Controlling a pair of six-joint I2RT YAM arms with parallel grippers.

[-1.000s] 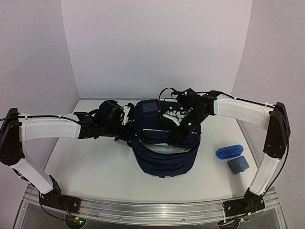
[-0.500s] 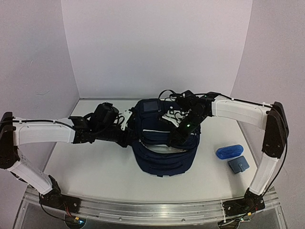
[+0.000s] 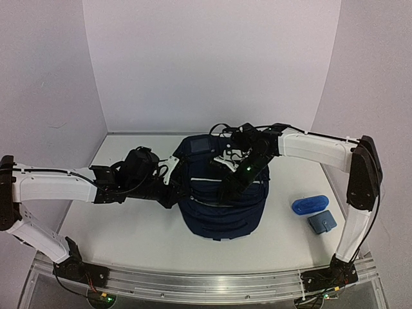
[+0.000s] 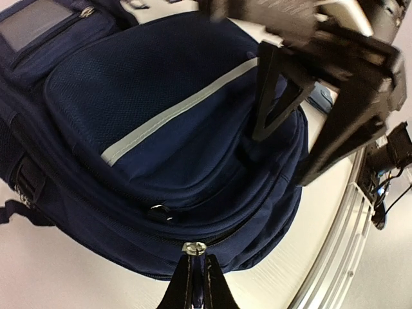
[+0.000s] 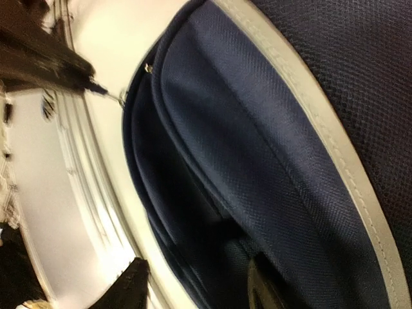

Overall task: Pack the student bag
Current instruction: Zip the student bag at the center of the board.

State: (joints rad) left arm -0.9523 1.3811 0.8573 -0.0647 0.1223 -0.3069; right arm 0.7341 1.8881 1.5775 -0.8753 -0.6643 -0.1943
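Left jaws pressed together on a small silver zipper pull [image 4: 194, 248] — low on the left side of the student bag [image 3: 222, 209], lying front-up in the middle of the table [image 3: 122, 225]. Just beyond, over the pale-striped front pocket [image 4: 161, 116], right jaws spread wide, one finger [image 4: 275, 90] down against the fabric. Well off to the right, a glossy blue case [image 3: 309, 205] and a small grey-blue pouch [image 3: 322, 222] — both apart from the bag.

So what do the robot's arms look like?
The left arm and right arm are long white tubes with black joints. Black wires loop beside them, the fingers are skinny black prongs, and a green light glows on the right one.
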